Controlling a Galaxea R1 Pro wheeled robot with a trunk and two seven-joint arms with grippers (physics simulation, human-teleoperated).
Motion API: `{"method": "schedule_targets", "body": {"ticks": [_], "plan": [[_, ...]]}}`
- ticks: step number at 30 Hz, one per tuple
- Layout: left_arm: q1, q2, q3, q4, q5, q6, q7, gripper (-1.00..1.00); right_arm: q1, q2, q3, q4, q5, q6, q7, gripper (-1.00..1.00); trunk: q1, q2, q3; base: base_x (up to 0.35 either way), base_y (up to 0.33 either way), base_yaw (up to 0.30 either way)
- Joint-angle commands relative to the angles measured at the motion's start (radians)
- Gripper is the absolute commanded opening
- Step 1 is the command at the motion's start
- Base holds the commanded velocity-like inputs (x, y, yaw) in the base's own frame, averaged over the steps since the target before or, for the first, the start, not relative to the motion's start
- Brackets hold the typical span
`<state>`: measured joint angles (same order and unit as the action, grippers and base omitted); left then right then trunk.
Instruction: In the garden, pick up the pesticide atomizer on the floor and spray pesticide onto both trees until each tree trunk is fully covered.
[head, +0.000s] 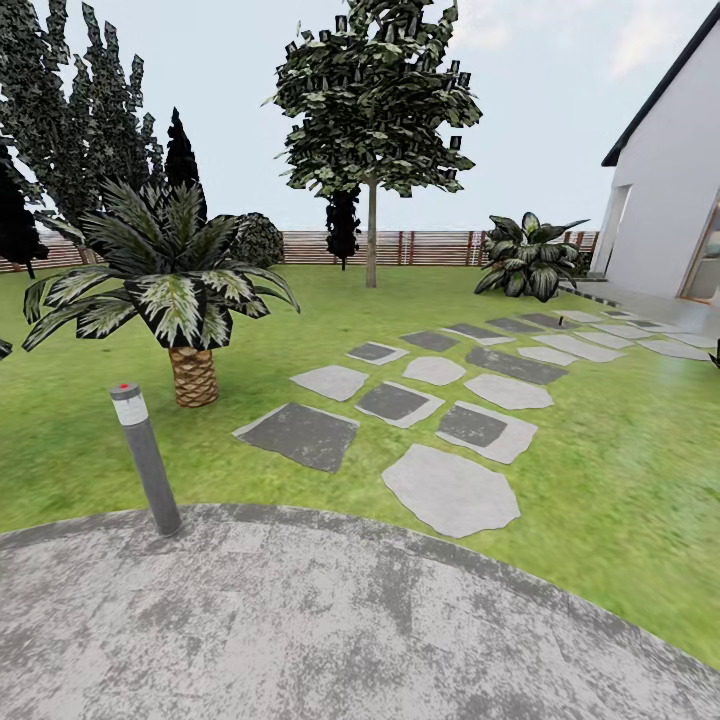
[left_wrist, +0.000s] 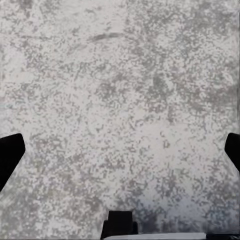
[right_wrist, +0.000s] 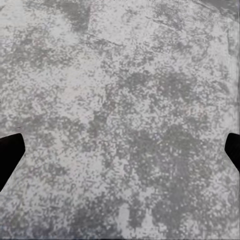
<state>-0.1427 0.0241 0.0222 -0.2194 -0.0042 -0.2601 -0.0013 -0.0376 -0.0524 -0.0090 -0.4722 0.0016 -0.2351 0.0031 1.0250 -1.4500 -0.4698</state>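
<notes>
The garden lawn (head: 600, 470) spreads ahead in the head view, with a brown slat fence (head: 430, 247) at the back. One tree (head: 372, 90) with a dark blocky crown stands mid-lawn on a bare straight trunk (head: 371, 240). More tall dark trees (head: 80, 110) rise at the far left. The pesticide atomizer is partly in view at the bottom of the left wrist view. My left gripper (left_wrist: 120, 155) hangs open over mottled grey paving, its dark fingertips (left_wrist: 9, 152) far apart at the picture's sides. My right gripper (right_wrist: 120, 155) is open the same way over the paving, with nothing between its fingers (right_wrist: 9, 155).
A grey paved circle (head: 300, 620) lies directly below me. On its edge stands a grey bollard lamp (head: 146, 458). A short palm (head: 185, 300) grows behind it. Grey stepping stones (head: 450, 490) lead toward a white house (head: 670, 210), with a leafy bush (head: 528, 255) beside it.
</notes>
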Motion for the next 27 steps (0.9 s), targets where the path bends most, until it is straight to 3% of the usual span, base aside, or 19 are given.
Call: {"method": "schedule_targets", "body": {"ticks": [1,7,13,18,22,27], "plan": [[-0.009,0.000,0.000,-0.015,0.000,0.000,0.000,1.00,-0.002,0.000,0.000,-0.015,0.000,0.000,0.000,1.00,0.000,0.000,0.000,0.000,0.000,0.000],[-0.024,0.000,0.000,-0.118,0.002,0.001,0.000,1.00,-0.035,-0.003,0.001,-0.050,0.001,-0.013,0.000,1.00,0.000,0.000,0.000,0.000,0.000,0.000],[-0.040,0.000,0.000,-0.152,0.001,0.000,0.000,1.00,-0.057,-0.003,0.000,-0.054,0.001,-0.019,0.000,1.00,0.000,0.000,0.000,0.000,0.000,0.000],[-0.085,-0.001,-0.002,-0.226,-0.004,-0.006,0.000,1.00,-0.059,-0.003,0.000,-0.054,0.001,-0.020,0.000,1.00,0.000,0.000,0.000,0.000,0.000,-0.015],[-0.109,-0.002,-0.004,-0.284,-0.005,-0.001,0.013,1.00,-0.059,-0.003,0.001,-0.053,0.001,-0.020,0.001,1.00,0.000,0.000,0.001,0.000,0.000,-0.178],[-0.107,0.001,0.003,-0.281,-0.002,0.001,0.022,1.00,-0.059,-0.004,0.000,-0.050,0.001,-0.020,0.000,1.00,0.000,0.000,0.003,0.000,0.000,-0.253]]}}
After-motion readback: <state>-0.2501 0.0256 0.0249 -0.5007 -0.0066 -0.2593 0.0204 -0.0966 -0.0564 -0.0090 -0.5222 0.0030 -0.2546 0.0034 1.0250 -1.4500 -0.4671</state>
